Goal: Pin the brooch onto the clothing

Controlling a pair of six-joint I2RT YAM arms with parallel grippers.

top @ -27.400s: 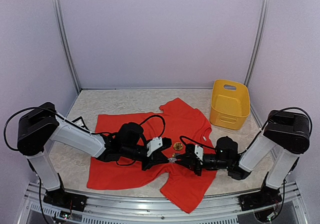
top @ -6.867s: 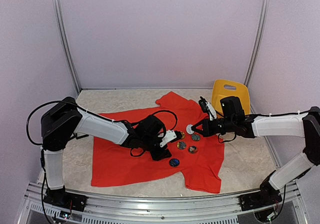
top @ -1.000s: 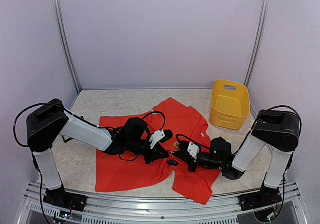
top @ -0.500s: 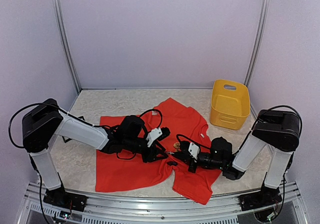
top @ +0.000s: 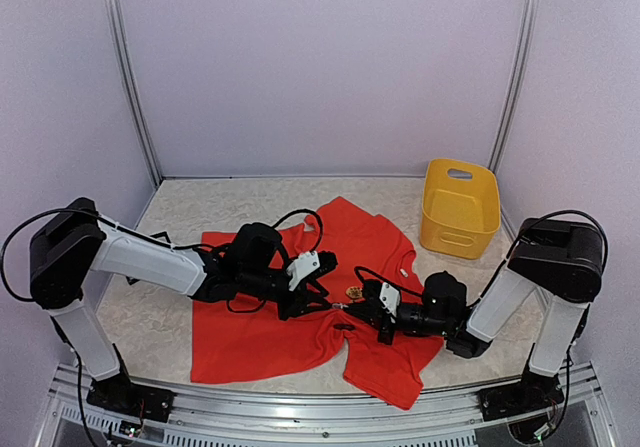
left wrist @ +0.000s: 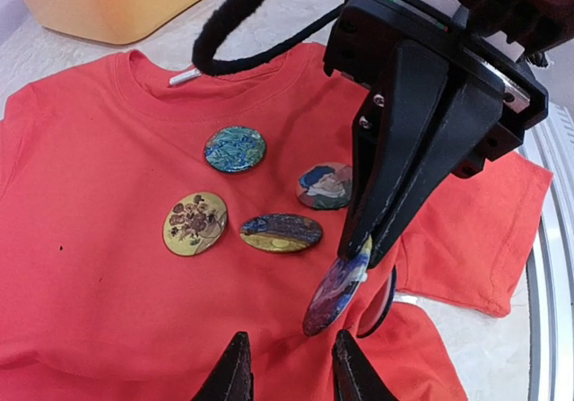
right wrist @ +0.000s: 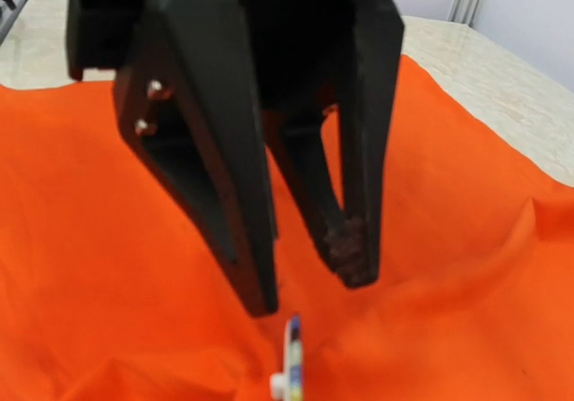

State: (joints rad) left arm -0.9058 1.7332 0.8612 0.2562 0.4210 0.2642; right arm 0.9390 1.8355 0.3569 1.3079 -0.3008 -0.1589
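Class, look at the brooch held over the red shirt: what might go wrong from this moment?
1. The right gripper pinches the brooch only by its rim, and it hangs tilted, so it might twist or slip out.
2. The left gripper is open and grips nothing, so the soft shirt may bunch rather than take the pin.

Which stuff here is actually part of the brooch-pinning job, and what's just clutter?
In the job:
red T-shirt
brooch, gripped by the right pincer
left pincer, open, close to it
five brooches lying on the shirt; pinned or loose, cannot tell

Lying about:
yellow basket, beyond the collar
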